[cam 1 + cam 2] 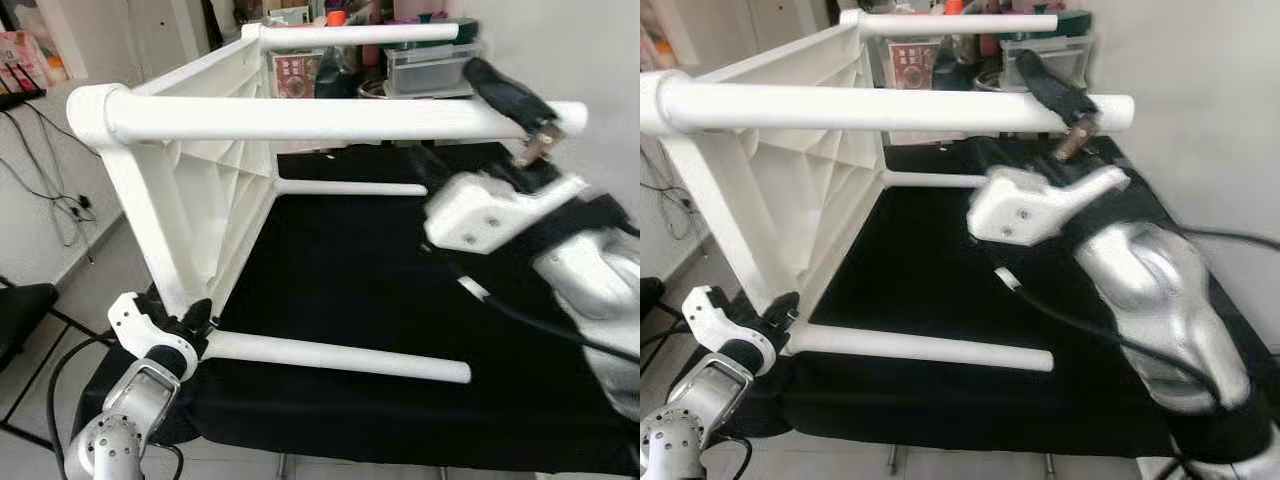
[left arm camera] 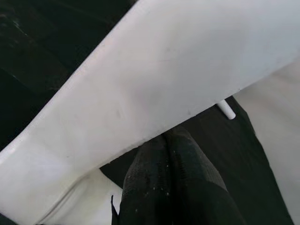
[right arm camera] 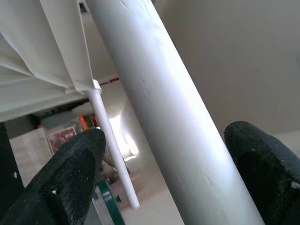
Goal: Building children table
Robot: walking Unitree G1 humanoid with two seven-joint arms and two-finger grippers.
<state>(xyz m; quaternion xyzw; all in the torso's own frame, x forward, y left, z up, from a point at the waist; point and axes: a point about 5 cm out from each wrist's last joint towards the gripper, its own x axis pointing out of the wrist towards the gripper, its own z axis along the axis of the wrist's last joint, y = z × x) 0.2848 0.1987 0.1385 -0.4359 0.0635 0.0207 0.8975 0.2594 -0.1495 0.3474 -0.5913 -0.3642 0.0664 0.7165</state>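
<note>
Children's table on its side, mid-frame on the black tabletop point(image 1: 380, 300)

Right pincer point(image 3: 164, 154) straddles the upper leg point(image 1: 300, 118), fingers apart; left pincer point(image 1: 195, 325) is shut, empty, against the frame by the lower leg point(image 1: 340, 358). Close squarely before twisting.

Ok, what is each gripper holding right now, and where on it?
Left gripper holds nothing, its shut fingers against the white table at the lower front leg's base. Right gripper straddles the upper front leg near its free end, fingers open.
</note>
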